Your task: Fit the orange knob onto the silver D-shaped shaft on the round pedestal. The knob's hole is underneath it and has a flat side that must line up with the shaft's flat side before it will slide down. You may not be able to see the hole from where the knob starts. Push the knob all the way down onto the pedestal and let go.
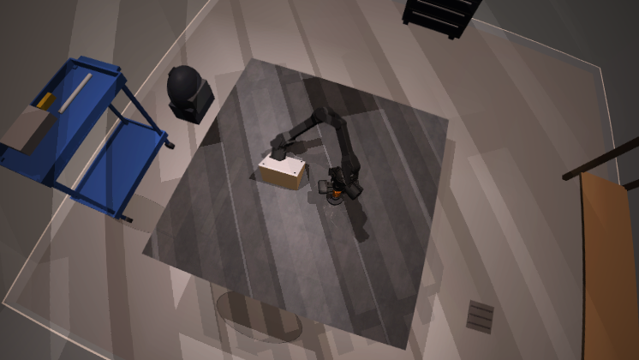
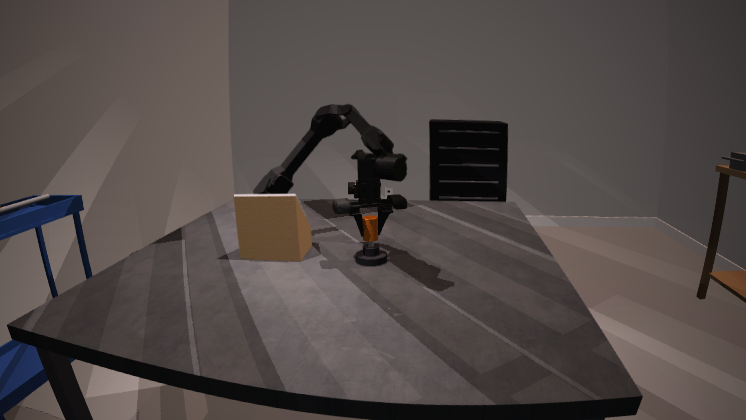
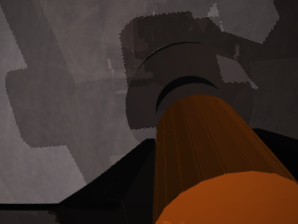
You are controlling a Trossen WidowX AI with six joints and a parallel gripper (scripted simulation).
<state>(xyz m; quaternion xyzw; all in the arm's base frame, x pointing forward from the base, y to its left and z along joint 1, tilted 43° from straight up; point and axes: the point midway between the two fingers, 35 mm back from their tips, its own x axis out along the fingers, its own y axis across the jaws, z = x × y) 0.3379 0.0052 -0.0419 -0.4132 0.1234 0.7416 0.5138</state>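
Observation:
The orange knob (image 1: 337, 194) (image 2: 370, 228) (image 3: 210, 135) is upright between the fingers of my gripper (image 2: 370, 232), which is shut on it. The dark round pedestal (image 1: 333, 202) (image 2: 371, 259) (image 3: 142, 102) stands on the table directly below the knob. In the exterior view a narrow gap shows between the knob's lower end and the pedestal's raised centre, with a short grey bit of the shaft (image 2: 370, 243) in it. The knob's underside, its hole and the shaft's flat side are hidden. Whether the shaft's tip is inside the hole cannot be told.
A wooden block with a white top (image 1: 282, 165) (image 2: 267, 227) stands left of the pedestal, beside the arm's base. The dark table (image 1: 286, 268) (image 2: 313, 333) carries them. A blue cart (image 1: 120, 165) and a black drawer cabinet (image 2: 468, 156) stand beyond the table.

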